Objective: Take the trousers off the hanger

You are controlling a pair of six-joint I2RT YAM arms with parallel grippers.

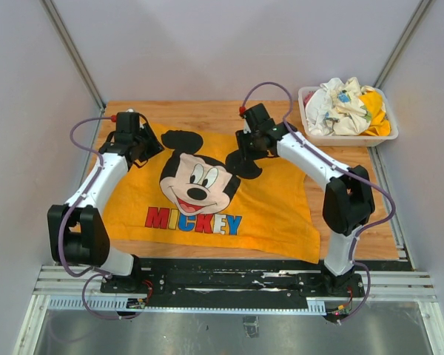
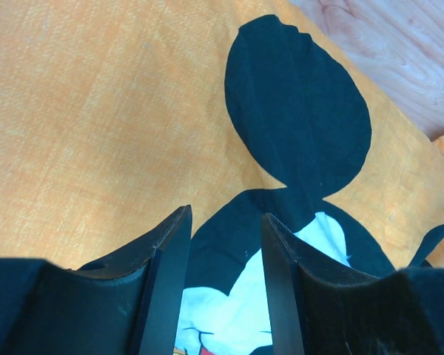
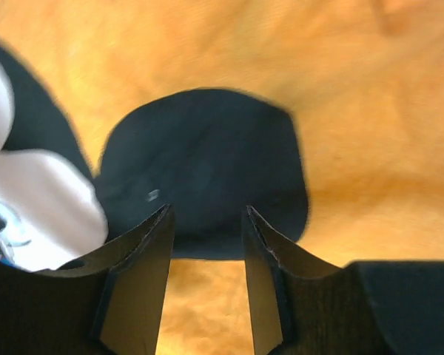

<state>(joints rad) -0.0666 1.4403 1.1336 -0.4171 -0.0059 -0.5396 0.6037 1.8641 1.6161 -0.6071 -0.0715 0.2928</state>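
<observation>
No hanger shows in any of our views, and the orange Mickey-print cloth point(image 1: 277, 203), which has no trouser legs, lies spread flat on the wooden surface point(image 1: 207, 111). Our left hand point(image 2: 226, 218) hovers over its far left part, jaws apart and empty. Our right hand point(image 3: 207, 214) hangs just above a black ear print point(image 3: 207, 159), likewise released. The cloth is still to be gripped

Wooden table point(image 1: 207, 111), pale grey walls point(image 1: 229, 44).
</observation>
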